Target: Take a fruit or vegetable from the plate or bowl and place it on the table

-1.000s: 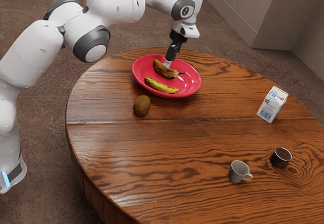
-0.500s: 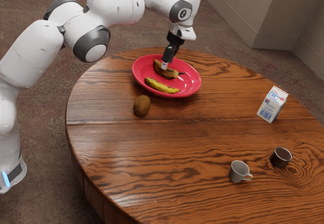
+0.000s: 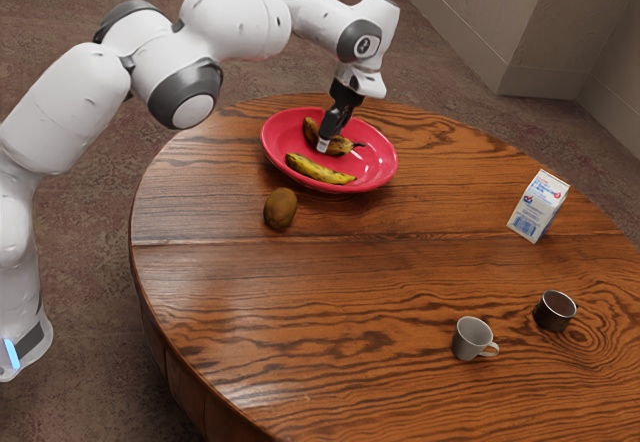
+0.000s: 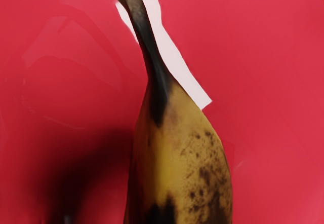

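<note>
Banana [image 4: 177, 153] right by end effector [image 3: 323, 146]

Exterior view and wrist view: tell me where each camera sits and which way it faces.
Exterior view: sits at the arm's side, above the round brown wooden table, looking down across it; the white jointed arm enters from the exterior view's left and reaches down to the round red plate.
Wrist view: sits on the arm's hand, facing the plate up close, with a yellow banana with dark brown spots in front of it.
Shared: both show the plate and, most likely, that same banana, beneath the arm's end.
</note>
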Controlling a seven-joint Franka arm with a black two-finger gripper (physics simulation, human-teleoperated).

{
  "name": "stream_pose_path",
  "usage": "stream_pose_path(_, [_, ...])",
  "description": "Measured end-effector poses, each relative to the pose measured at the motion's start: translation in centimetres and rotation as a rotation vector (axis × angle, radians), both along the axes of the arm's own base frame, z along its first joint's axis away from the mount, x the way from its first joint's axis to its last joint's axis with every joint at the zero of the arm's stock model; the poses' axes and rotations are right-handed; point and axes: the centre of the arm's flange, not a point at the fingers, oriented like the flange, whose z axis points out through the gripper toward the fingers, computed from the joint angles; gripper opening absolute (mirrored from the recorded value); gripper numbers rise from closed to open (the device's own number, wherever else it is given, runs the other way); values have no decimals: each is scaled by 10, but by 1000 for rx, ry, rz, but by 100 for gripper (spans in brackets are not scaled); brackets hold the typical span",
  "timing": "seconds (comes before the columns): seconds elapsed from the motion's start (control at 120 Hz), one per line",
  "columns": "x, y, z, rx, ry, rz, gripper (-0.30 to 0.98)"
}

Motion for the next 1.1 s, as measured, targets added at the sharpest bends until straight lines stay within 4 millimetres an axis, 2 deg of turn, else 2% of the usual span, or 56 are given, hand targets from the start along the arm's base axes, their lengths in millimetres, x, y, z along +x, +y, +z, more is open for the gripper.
stream_pose_path(0.175, [1, 1, -1, -1, -5, 2, 29])
stream_pose_path(0.283, [1, 1, -2, 1, -5, 2, 18])
stream_pose_path(0.592, [2, -1, 0, 8, -11, -6, 15])
stream_pose_path(0.708, [5, -13, 16, 12, -36, -27, 13])
stream_pose_path(0.775, [7, -25, 31, 14, -58, -46, 14])
stream_pose_path(0.842, [12, -48, 46, 16, -81, -82, 14])
stream_pose_path(0.958, [29, -103, 60, 19, -108, -167, 14])
stream_pose_path(1.1, [45, -178, 81, 25, -147, -281, 14])
